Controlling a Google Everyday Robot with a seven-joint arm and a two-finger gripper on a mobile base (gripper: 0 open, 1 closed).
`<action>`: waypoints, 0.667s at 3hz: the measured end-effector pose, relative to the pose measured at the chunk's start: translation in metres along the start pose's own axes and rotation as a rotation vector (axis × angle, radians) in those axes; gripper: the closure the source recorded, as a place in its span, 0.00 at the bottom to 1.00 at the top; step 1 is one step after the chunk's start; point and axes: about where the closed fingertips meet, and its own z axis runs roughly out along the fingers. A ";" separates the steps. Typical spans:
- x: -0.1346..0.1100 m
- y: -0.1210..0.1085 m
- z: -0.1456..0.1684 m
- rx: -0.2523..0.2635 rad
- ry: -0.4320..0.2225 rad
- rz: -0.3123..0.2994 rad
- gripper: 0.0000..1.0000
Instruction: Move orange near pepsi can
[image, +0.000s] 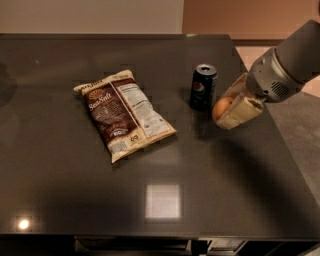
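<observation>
The orange (222, 107) sits right of centre in the frame, partly visible as a smooth, round orange curve. Its right side is hidden behind cream fingers (239, 113), and it hangs above the dark countertop (60, 200). At centre left a brown-and-cream chip bag (124, 114) lies flat and sealed, its small print unreadable. The dark pepsi can (203, 87) stands upright just left of the orange, apart from it. The gripper (220, 113) clasps the orange, and its grey arm (290, 62) is cut off at the right edge.
</observation>
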 end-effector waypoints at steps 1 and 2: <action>0.009 -0.019 0.012 0.020 0.003 0.030 1.00; 0.017 -0.035 0.024 0.031 0.003 0.058 1.00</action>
